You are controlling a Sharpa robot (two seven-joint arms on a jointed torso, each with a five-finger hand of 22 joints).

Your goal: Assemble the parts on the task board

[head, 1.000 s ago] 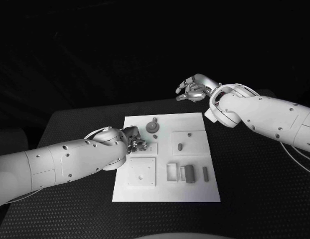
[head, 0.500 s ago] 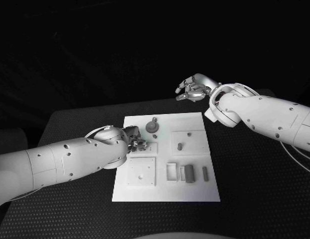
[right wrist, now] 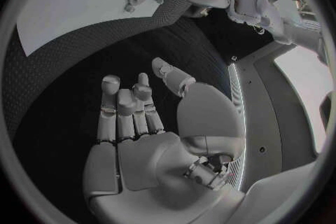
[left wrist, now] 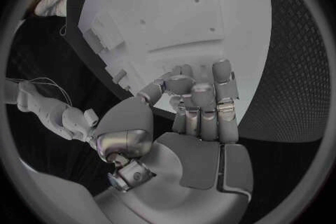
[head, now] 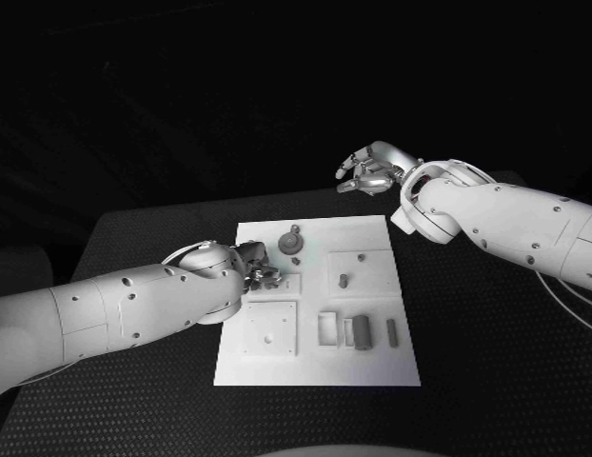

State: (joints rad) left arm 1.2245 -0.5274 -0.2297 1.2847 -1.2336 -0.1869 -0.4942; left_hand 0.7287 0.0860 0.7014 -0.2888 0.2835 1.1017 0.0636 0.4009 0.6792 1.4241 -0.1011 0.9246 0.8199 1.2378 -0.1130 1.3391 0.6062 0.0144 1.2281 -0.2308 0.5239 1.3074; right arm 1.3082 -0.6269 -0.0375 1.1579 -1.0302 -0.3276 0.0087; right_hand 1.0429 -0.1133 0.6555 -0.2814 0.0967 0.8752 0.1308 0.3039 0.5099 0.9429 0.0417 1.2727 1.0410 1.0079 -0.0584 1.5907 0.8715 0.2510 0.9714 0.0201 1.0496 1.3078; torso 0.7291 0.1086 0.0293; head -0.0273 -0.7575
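White arm on the left is reaching over the task board [head: 379,367], and its left hand [head: 259,269] is down at a small oblong plate near the board's left edge. Fingers look bunched on something tiny there, but honestly can't tell if it's actually holding a part. My guess is it's seating a piece. Moving right: a round disc part [head: 290,241] sits near the far edge, and a few loose bar-shaped parts [head: 362,331] wait nearer the robot. Right hand [head: 369,168] hovers off past the board, above the black tabletop [head: 488,381], fingers loosely apart and empty, probably just staying clear.
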